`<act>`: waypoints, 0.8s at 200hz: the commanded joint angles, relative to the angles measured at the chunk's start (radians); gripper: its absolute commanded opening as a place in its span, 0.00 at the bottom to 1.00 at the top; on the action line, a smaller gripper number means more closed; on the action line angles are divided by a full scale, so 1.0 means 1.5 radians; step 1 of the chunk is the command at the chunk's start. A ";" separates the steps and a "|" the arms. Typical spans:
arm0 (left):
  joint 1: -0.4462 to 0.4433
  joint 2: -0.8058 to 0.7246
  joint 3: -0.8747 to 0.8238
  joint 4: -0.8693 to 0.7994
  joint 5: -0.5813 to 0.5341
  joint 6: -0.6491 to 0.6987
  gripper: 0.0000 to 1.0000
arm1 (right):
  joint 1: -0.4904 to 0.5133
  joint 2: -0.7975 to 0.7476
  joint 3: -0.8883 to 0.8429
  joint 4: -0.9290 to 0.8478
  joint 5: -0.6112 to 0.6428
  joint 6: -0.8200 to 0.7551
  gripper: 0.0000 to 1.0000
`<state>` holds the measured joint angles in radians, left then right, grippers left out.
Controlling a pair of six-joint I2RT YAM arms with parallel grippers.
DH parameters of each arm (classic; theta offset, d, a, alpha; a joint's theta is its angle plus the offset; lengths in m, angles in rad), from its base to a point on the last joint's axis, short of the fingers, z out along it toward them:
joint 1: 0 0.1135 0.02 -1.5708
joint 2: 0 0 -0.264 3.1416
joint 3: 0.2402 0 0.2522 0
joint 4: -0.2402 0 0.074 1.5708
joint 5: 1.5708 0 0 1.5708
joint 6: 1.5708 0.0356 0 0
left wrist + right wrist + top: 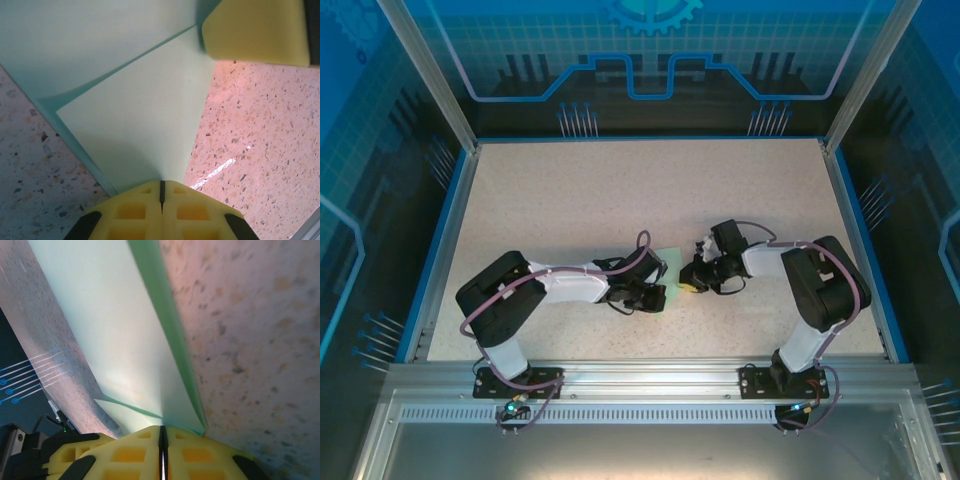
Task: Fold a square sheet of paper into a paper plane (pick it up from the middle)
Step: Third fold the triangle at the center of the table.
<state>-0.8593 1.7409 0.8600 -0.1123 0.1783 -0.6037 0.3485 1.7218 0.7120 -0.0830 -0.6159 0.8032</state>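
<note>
The pale mint-green sheet of paper (669, 262) lies folded between the two grippers at the table's middle, most of it hidden under them. My left gripper (658, 297) is shut on one end. In the left wrist view its yellow fingers (140, 207) pinch the paper (135, 115), which has a diagonal folded flap. My right gripper (690, 282) is nearly closed on the opposite side, and one of its yellow fingers (255, 32) presses the paper's far corner. From the right wrist, the paper (110, 340) runs into the nearly closed gripper (162, 440), a doubled green edge lying on the table.
The speckled beige table (620, 190) stretches wide behind the grippers. A blue rim (448, 250) bounds it on the left and right. The aluminium rail (640, 375) carrying both arm bases runs along the near edge.
</note>
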 commanded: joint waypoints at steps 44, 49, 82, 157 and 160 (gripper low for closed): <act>0.000 0.029 -0.044 -0.093 -0.035 0.003 0.00 | -0.075 0.008 0.019 -0.011 0.093 -0.034 0.13; 0.000 0.029 -0.043 -0.093 -0.035 0.002 0.00 | -0.075 0.000 0.018 -0.016 0.094 -0.036 0.13; 0.000 0.027 -0.039 -0.094 -0.035 0.002 0.00 | -0.060 -0.070 0.003 -0.036 0.095 -0.043 0.14; 0.000 0.017 -0.032 -0.094 -0.033 0.000 0.00 | 0.100 -0.064 0.026 -0.050 0.157 -0.013 0.14; 0.000 0.018 -0.032 -0.093 -0.034 0.000 0.00 | 0.105 -0.061 0.025 -0.048 0.160 -0.010 0.14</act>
<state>-0.8593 1.7363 0.8547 -0.1036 0.1783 -0.6041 0.4416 1.5913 0.7265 -0.1295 -0.4397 0.7605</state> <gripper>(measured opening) 0.071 0.145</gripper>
